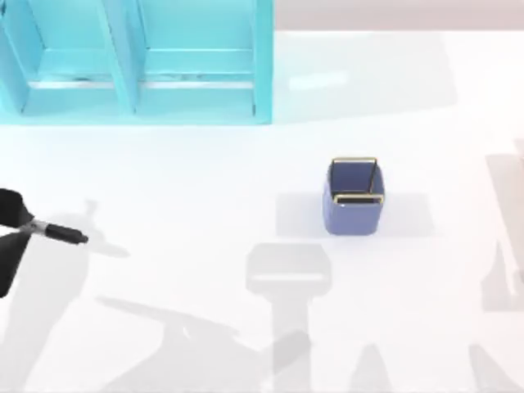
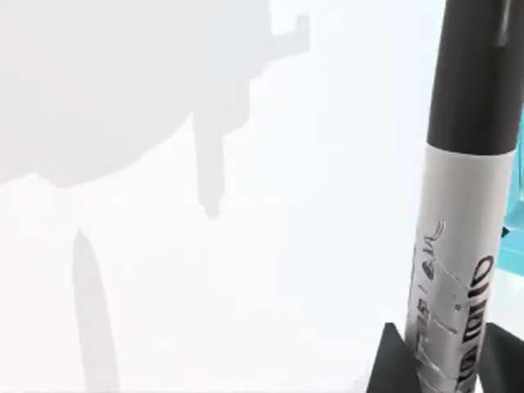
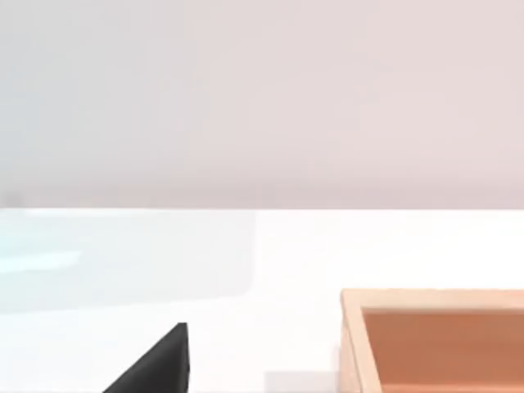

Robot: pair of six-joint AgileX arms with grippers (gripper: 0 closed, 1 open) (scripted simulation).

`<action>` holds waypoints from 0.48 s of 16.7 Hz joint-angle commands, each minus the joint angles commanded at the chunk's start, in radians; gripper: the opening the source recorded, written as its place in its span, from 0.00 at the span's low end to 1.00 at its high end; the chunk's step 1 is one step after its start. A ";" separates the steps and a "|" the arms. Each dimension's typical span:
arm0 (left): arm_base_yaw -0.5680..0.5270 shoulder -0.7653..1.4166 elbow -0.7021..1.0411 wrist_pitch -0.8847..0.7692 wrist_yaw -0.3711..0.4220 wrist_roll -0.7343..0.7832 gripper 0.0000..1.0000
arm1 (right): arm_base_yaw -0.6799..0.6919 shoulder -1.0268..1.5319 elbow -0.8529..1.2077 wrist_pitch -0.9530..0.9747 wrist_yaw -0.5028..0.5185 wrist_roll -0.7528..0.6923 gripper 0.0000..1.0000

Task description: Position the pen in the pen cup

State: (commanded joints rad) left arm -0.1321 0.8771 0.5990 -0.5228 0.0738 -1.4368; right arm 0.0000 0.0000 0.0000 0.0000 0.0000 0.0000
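1. White tabletop (image 1: 205,188) is spreading under soft grey shadows, with a pale wall running behind it in the right wrist view.
2. At the far left of the table, a large turquoise shelf unit (image 1: 139,61) is standing with open compartments.
3. On the top view's left edge, the left gripper (image 1: 24,228) is hanging above the table, its dark body partly cut off by the frame.
4. Its fingers (image 2: 393,360) are clamping the pen (image 2: 463,246) between them; the black tips are pressing against both sides of the white-grey labelled barrel in the left wrist view.
5. From the fingers, the pen is extending outward, its black end (image 1: 67,234) pointing toward the table's right side in the top view.
6. Well apart from those fingers, to their right, the pen cup (image 1: 354,196) is sitting upright on the table, blue-purple with a thin gold rim, its opening showing nothing inside.
7. In the right wrist view, a black fingertip (image 3: 160,364) of the right gripper is showing at the lower edge; whether that gripper is wide or narrow, I cannot tell.
8. Near that fingertip, an orange-brown open box (image 3: 434,340) with pale walls is sitting on the table.
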 joint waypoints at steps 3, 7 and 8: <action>-0.075 0.112 0.052 0.038 -0.108 0.106 0.00 | 0.000 0.000 0.000 0.000 0.000 0.000 1.00; -0.230 0.339 0.192 0.143 -0.358 0.324 0.00 | 0.000 0.000 0.000 0.000 0.000 0.000 1.00; -0.274 0.404 0.239 0.181 -0.434 0.386 0.00 | 0.000 0.000 0.000 0.000 0.000 0.000 1.00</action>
State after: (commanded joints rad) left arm -0.4061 1.2806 0.8382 -0.3419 -0.3602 -1.0503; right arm 0.0000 0.0000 0.0000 0.0000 0.0000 0.0000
